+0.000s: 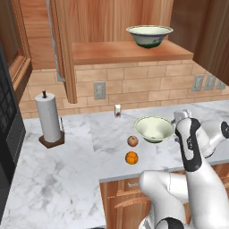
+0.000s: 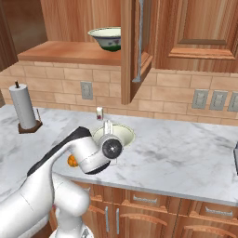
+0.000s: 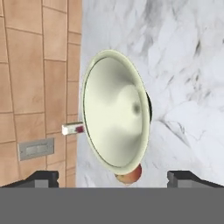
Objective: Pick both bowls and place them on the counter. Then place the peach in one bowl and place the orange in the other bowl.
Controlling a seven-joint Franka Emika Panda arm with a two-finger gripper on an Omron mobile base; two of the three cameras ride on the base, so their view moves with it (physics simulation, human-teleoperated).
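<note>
The bowl on the counter point(image 3: 188, 78) point(image 3: 116, 116) is being framed just ahead of the gripper point(image 3: 113, 177), between its widely spread fingertips point(image 3: 41, 177), untouched. It is being shown as cream-white with a flared rim (the peach point(image 3: 130, 175) peeking past its edge). The second bowl point(image 1: 149, 35) is sitting on the shelf point(image 1: 112, 51) well above. The arm is being held bent over the counter edge.

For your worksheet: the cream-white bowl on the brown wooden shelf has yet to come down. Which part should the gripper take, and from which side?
Probably the flared rim of the cream-white ceramic bowl on the brown wooden shelf, from the open front: it sits upright and looks too wide to span. The open gripper could pinch the wall.
</note>
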